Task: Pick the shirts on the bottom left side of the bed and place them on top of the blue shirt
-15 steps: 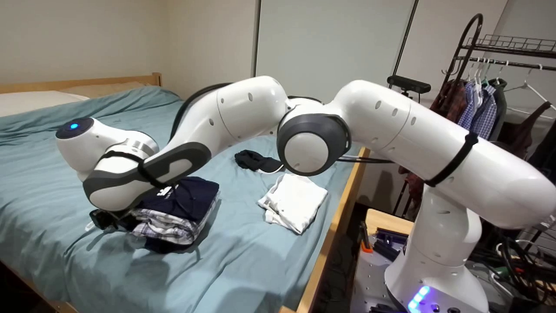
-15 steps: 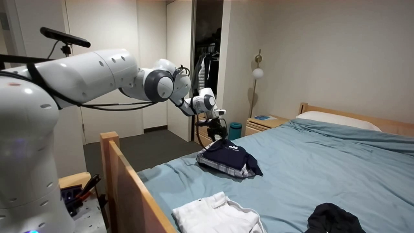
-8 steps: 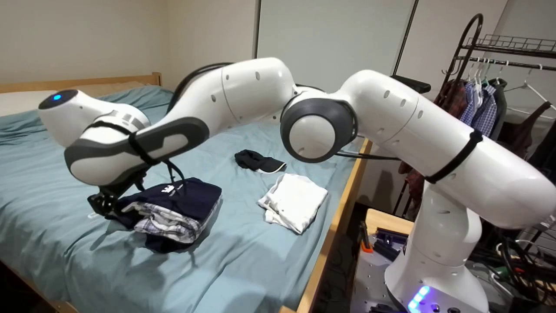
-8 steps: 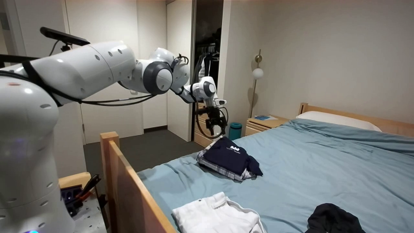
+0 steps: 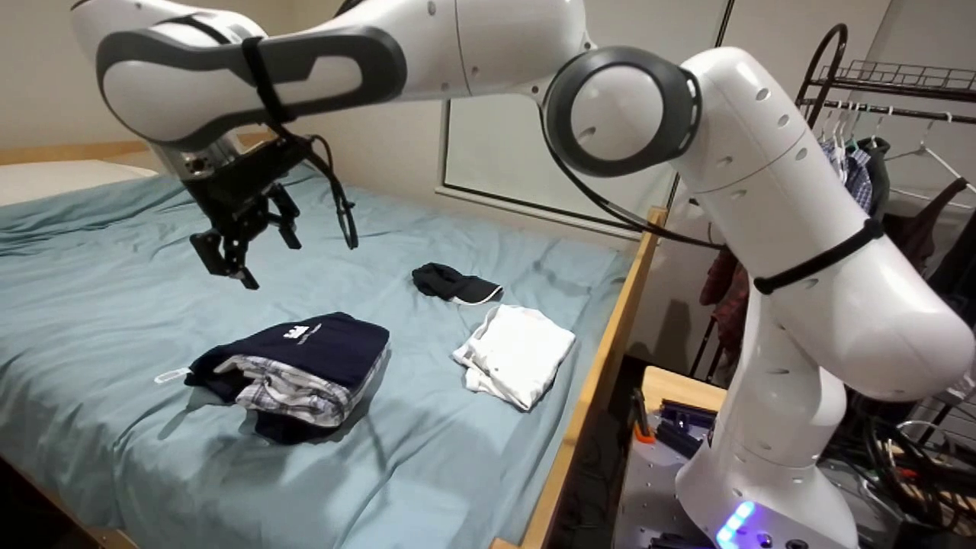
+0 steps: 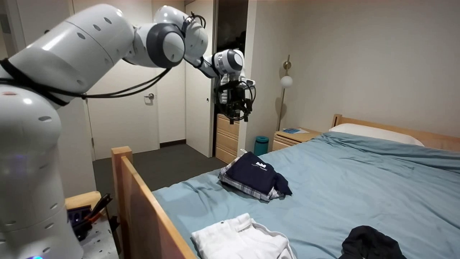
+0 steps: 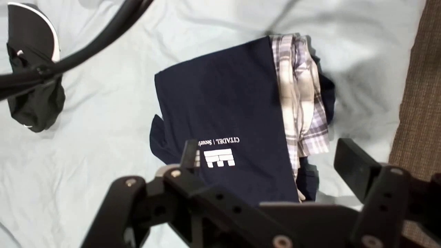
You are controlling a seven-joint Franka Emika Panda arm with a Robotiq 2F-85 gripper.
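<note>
Tool (image 5: 271, 261) in midair, jaws spread wide apart. Navy shirt (image 7: 224, 103) below it, well apart — folded flat on top of a plaid shirt (image 7: 305, 93) on the bed (image 5: 99, 305). White CITADEL print (image 7: 218, 152) faces up; plaid shows along one side. Versus half a second ago: tool raised well clear — both shirts look unmoved.

free: bedding (image 5: 421, 347) between shirt stack (image 5: 301, 362) and white garment (image 5: 517, 354) | clearance: under jaws | obstacle: cap (image 5: 450, 284) near garment
</note>
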